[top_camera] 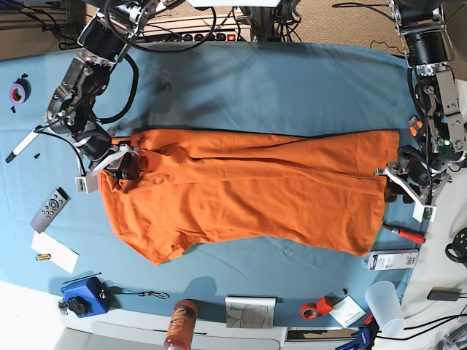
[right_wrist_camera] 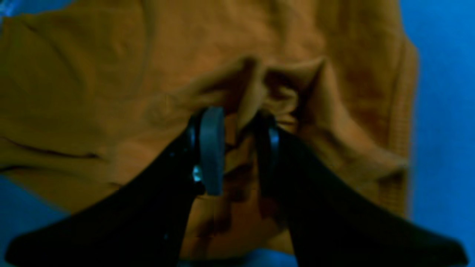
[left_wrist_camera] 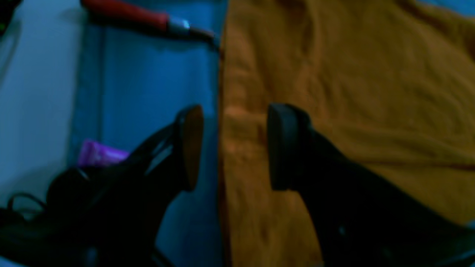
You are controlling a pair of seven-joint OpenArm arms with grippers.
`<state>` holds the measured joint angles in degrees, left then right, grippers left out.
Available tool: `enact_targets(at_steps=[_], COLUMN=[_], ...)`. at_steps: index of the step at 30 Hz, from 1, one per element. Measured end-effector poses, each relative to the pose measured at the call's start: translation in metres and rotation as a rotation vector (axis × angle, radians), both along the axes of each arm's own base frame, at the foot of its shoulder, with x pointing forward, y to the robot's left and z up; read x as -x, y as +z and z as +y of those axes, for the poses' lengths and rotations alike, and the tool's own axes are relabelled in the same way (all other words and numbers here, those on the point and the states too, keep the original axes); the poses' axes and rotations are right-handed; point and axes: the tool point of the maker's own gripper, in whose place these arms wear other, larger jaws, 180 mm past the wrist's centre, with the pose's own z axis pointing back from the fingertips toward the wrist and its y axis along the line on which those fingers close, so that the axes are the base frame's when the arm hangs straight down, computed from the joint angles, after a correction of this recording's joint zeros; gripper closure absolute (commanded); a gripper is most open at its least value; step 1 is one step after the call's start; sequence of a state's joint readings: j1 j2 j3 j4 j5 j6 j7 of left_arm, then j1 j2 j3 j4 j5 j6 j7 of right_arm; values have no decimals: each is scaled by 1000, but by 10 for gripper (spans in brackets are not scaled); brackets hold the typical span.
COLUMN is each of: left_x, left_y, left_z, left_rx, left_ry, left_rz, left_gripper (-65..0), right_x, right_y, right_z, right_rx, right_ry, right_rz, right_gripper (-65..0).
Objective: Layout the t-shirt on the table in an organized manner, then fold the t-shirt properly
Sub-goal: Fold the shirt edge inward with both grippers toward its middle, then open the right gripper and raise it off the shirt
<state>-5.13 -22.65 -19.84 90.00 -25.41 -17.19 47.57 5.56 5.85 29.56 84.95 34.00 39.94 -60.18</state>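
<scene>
The t-shirt (top_camera: 255,197) is soft orange cloth, matt, with many small wrinkles. The surface (top_camera: 277,87) is covered with a smooth light-blue cloth, also matt. The left tool (left_wrist_camera: 233,148) has black fingers (left_wrist_camera: 285,148) that look like matt plastic or rubber. The screwdriver (left_wrist_camera: 141,16) has a red handle, slightly glossy, and a shiny metal neck. The cup (top_camera: 384,305) is translucent plastic.

I held my black two-fingered left gripper (left_wrist_camera: 234,148) low with its jaws spread apart and nothing between them, while my black right gripper (right_wrist_camera: 239,148) reached down, jaws parted around bunched cloth.
</scene>
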Motion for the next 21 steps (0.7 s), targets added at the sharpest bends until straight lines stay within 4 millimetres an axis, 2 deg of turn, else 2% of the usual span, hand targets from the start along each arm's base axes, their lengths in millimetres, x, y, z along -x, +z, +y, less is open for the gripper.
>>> enact_targets(at_steps=[2, 4, 6, 9, 12, 14, 17, 21], left_x=[5, 8, 13, 29, 57, 77, 98, 115], left_y=[4, 21, 40, 65, 71, 67, 65, 60], left_z=[-8, -14, -8, 21, 52, 61, 71, 86], left_rx=[37, 83, 86, 78, 81, 102, 126, 118], left_ry=[-27, -46, -50, 30, 109, 112, 125, 173], left_rz=[31, 15, 0, -61, -87, -79, -80, -62], left_gripper=[-288, -288, -288, -288, -288, -288, -288, -288], right_x=[-3, -3, 0, 10, 25, 41, 68, 100], right_y=[14, 30, 49, 76, 95, 88, 68, 41], right_z=[-1, -8, -17, -31, -56, -72, -88, -89], right_rx=[-43, -36, -24, -26, -46, -52, -37, -23], right_ry=[8, 1, -16, -43, -121, -173, -228, -232], right_rz=[-38, -72, -106, -167, -230, -204, -128, -22], right_gripper=[-156, -156, -155, -155, -155, -156, -156, -157])
